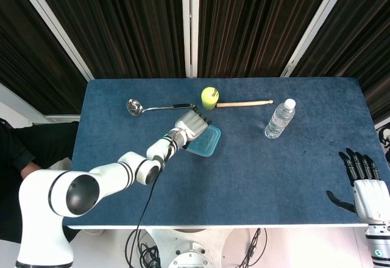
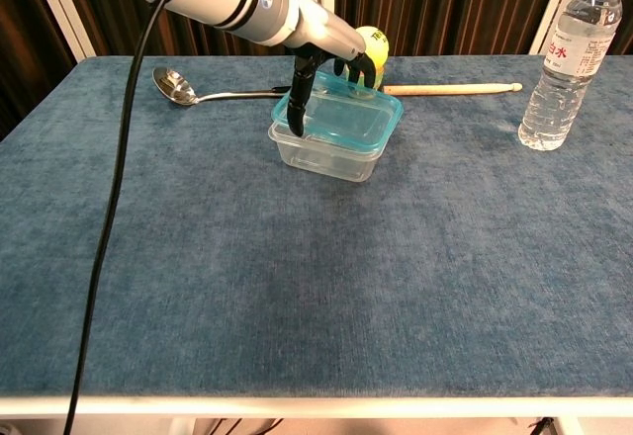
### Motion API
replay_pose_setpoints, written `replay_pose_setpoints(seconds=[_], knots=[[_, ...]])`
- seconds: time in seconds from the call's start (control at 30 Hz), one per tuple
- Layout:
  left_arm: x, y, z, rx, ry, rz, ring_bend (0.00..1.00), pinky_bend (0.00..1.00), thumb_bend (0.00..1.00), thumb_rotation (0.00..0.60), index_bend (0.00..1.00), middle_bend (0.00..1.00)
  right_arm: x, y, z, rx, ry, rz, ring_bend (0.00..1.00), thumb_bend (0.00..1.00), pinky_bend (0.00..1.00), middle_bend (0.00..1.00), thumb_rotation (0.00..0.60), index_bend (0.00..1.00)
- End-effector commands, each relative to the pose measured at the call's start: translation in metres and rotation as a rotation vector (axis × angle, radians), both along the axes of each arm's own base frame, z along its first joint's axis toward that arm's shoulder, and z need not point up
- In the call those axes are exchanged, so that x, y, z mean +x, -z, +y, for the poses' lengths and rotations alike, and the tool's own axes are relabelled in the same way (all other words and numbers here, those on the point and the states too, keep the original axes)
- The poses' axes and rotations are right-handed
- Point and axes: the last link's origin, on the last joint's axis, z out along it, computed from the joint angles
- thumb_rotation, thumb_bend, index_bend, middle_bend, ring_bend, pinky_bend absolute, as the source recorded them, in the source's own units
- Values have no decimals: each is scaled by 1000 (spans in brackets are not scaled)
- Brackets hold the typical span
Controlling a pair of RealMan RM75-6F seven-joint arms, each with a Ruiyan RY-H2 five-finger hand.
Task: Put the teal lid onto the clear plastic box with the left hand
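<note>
The teal lid lies nearly flat on the clear plastic box, covering its opening; in the head view the teal lid hides most of the box. My left hand reaches over from the far left side. Its thumb presses the lid's left edge and its other fingers hook the far edge, so it holds the lid. From above, the left hand covers the lid's back left corner. My right hand stays off the table's right front corner, fingers spread, holding nothing.
A metal ladle lies at the back left. Behind the box are a yellow ball and a wooden drumstick. A water bottle stands at the back right. A black cable hangs from the left arm.
</note>
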Motion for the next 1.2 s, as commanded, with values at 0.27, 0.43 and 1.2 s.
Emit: replay_pose_setpoints(seconds=[0.27, 0.43, 1.2], knots=[[1, 9, 1, 14, -27, 33, 109, 54, 46, 600, 268, 242, -2, -1, 1, -4, 5, -1, 0, 120, 1, 0, 600, 0], [1, 11, 3, 21, -36, 41, 109, 54, 46, 600, 265, 242, -3, -1, 1, 0, 6, -1, 0, 120, 1, 0, 600, 0], [2, 10, -5, -4, -124, 42, 0, 47, 0, 600, 0, 0, -6, -2, 2, -5, 8, -8, 0, 120, 1, 0, 600, 0]])
